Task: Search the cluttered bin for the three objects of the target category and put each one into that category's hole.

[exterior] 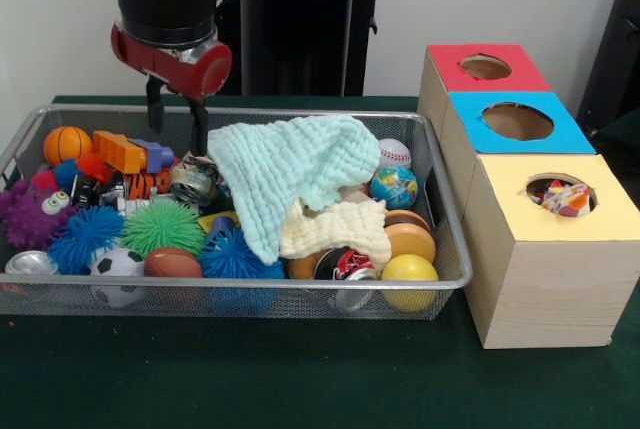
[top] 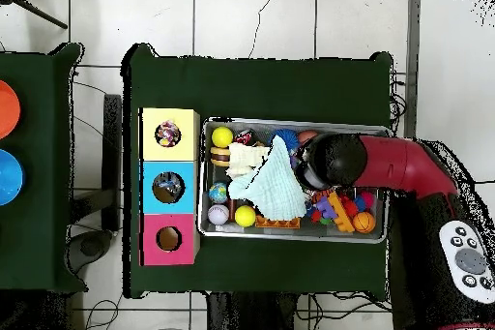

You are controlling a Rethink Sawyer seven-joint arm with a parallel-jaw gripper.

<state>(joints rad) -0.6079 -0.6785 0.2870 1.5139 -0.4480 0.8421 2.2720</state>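
- Your gripper (exterior: 177, 119) hangs over the far left part of the wire bin (exterior: 452, 249), its two dark fingers (exterior: 199, 127) spread apart with nothing between them; the jaws are released and empty.
- One fingertip reaches down to the clutter just beside the mint cloth (exterior: 285, 171), close to a shiny can-like thing (exterior: 192, 182). You cannot tell from either view whether it touches anything.
- Just to that side lie an orange toy block (exterior: 120, 151) and a small basketball (exterior: 67, 144), with spiky rubber balls in green (exterior: 162, 226) and blue (exterior: 85, 235) nearer the front rim.
- The mint cloth and a cream cloth (exterior: 335, 231) drape over the middle of the bin and hide whatever sits beneath, so part of the search area is closed to you.
- Beside the bin stand three boxes in a row: the red-topped box (exterior: 505, 77), the blue-topped box (exterior: 565, 134) and the yellow-topped box (exterior: 610, 209).
- One crumpled, multicoloured item (exterior: 566, 198) shows inside the yellow box's hole; the other two holes look empty in the front view, though the overhead view shows something inside the blue box's hole.
- Judging by that, how many of the three are delivered and how many remain somewhere in the bin is not clear, nor which objects they are.
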